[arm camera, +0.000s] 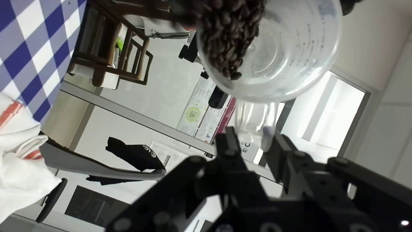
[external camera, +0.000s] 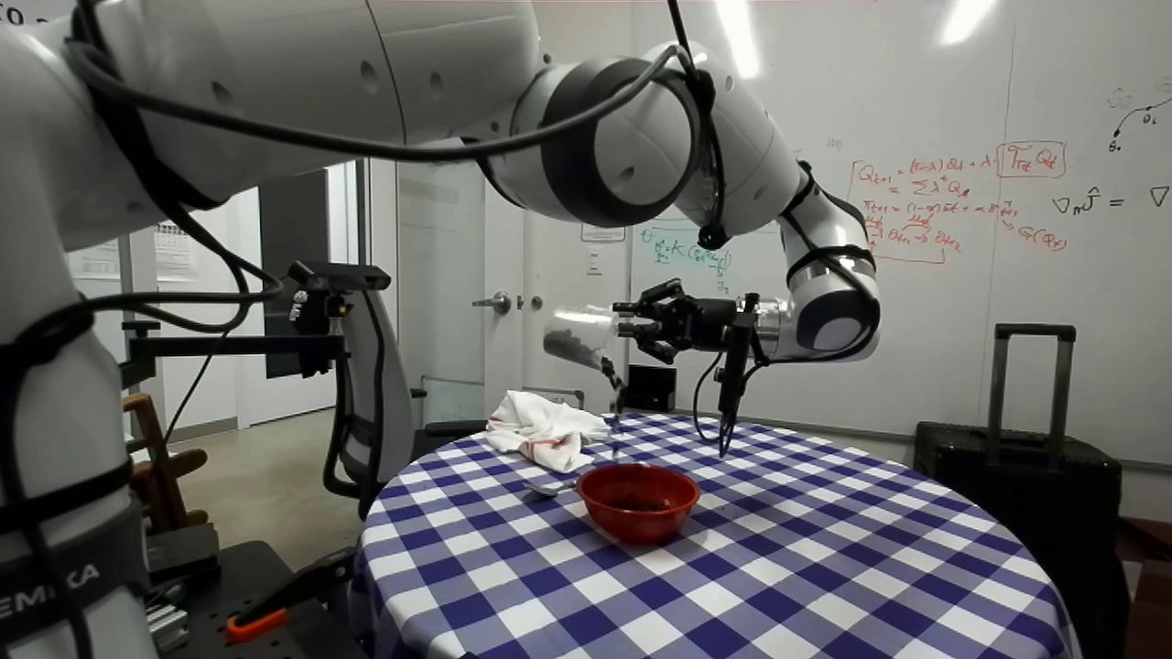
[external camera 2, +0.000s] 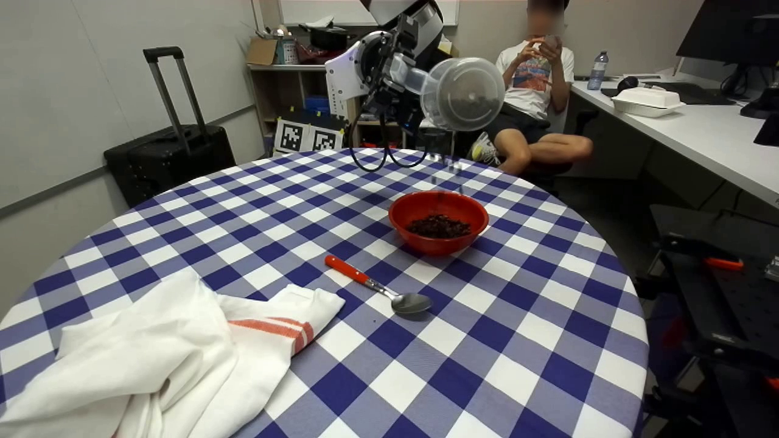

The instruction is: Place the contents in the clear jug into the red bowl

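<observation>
Wrist view: the clear jug (arm camera: 273, 64) is tilted, its upper part cut off by the frame, dark beans (arm camera: 228, 42) massed along one side and blurred toward the lip. The gripper (arm camera: 256, 138) is clamped on the jug's handle. In both exterior views the jug is above the red bowl (external camera 2: 435, 245), falling beans only a smeared streak. In an exterior view the bowl hides the handle end of the spoon (external camera: 549, 490) on the checked surface (external camera: 778, 567). A white cloth (external camera 2: 182, 359) runs out of frame in an exterior view.
</observation>
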`<act>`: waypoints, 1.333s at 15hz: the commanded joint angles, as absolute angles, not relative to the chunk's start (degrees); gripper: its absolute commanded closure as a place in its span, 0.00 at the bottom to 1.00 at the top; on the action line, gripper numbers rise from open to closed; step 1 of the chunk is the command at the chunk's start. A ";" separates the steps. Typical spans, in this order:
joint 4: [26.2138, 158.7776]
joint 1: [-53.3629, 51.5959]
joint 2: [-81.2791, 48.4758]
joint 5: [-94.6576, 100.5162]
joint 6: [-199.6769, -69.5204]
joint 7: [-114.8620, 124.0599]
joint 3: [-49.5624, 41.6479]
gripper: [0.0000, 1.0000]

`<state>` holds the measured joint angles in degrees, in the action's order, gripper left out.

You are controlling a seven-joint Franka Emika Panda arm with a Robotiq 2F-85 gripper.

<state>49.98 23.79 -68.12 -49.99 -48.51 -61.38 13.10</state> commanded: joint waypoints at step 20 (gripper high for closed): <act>43.65 18.68 -66.68 -39.41 -51.18 -56.31 8.94 0.94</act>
